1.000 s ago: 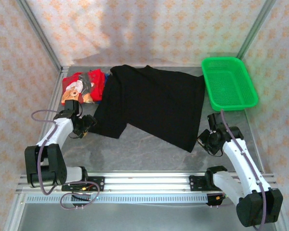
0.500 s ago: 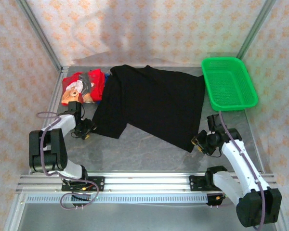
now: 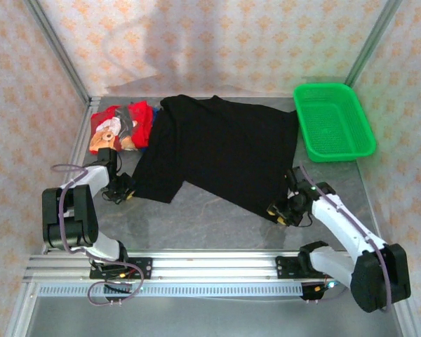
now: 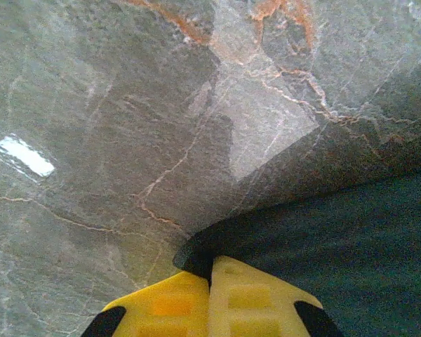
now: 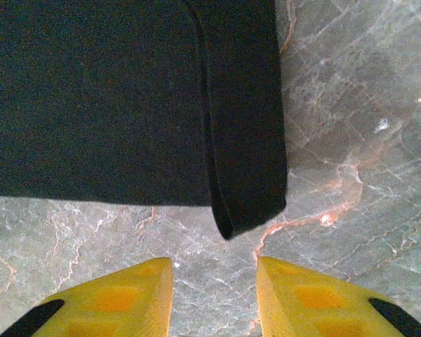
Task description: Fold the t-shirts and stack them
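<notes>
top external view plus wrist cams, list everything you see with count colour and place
large black cloth t-shirt: one, black, spread across the table's middle
red cloth t-shirt with cartoon print: one, red, bunched far left
green plastic mesh basket: one, green, far right
grey marble table: one, grey, under everything
left gripper: one, yellow fingers, shut on the black shirt's near-left corner
right gripper: one, yellow fingers, open, just short of its near-right corner
</notes>
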`<state>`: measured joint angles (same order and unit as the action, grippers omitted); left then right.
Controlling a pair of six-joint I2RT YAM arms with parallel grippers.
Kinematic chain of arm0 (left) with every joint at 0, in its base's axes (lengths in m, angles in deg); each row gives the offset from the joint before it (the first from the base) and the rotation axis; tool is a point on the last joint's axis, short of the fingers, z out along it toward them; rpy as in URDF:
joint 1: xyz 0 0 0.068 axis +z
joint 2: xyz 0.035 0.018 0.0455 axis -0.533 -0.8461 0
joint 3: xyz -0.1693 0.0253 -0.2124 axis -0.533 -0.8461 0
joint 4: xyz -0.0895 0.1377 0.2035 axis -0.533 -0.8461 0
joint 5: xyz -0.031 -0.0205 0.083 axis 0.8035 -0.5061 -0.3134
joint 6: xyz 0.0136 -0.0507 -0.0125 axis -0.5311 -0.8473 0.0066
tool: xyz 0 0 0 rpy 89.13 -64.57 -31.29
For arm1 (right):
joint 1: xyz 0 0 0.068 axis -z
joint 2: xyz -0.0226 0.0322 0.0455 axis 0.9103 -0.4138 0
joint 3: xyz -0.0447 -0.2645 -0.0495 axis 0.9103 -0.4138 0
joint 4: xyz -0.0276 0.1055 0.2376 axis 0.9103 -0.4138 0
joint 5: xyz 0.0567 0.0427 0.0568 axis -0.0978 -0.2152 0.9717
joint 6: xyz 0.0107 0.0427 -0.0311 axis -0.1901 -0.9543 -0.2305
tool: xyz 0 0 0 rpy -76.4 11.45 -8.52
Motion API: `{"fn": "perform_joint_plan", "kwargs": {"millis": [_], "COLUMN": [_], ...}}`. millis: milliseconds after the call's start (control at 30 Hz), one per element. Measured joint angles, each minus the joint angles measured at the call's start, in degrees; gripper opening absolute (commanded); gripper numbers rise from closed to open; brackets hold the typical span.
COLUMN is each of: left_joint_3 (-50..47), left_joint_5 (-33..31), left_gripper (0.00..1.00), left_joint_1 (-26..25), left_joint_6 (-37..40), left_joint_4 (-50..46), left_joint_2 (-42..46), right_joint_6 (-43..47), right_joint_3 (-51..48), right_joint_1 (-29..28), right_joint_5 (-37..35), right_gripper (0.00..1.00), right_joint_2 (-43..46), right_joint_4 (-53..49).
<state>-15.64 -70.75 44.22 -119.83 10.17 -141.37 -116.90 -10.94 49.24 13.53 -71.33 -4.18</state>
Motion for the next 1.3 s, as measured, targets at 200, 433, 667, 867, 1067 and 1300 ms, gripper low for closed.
{"fn": "perform_joint_plan", "kwargs": {"millis": [200, 433, 667, 867, 1067, 1300], "left_joint_3": [-1.1, -1.6, -2.1, -2.7, -3.8, -6.5], "left_joint_5": [0.0, 0.1, 0.1, 0.1, 2.1, 3.4], "left_gripper": [0.0, 0.0, 0.0, 0.0, 0.0, 0.0], "left_joint_1": [0.0, 0.0, 0.0, 0.0, -0.5, -0.4], "left_joint_6": [0.0, 0.0, 0.0, 0.0, 0.0, -0.7], "left_joint_4": [1.3, 1.7, 2.1, 2.4, 3.2, 2.6], "left_joint_2": [1.0, 1.4, 2.2, 3.8, 5.2, 9.7], "right_joint_6": [-0.3, -0.7, -4.0, -8.0, -11.2, -15.3], "right_joint_3": [0.0, 0.0, 0.0, -0.3, -4.0, -5.7], "right_joint_1": [-2.8, -3.3, -3.3, 1.6, 4.9, 5.4], "right_joint_5": [-1.5, -5.6, -13.0, -18.0, -18.4, -17.9], "right_gripper": [0.32, 0.05, 0.0, 0.0, 0.0, 0.0], "right_joint_2": [-3.9, -6.6, -1.3, 15.1, 20.0, 20.4], "right_joint_4": [1.2, 1.0, -2.0, -8.0, -10.6, -13.6]}}
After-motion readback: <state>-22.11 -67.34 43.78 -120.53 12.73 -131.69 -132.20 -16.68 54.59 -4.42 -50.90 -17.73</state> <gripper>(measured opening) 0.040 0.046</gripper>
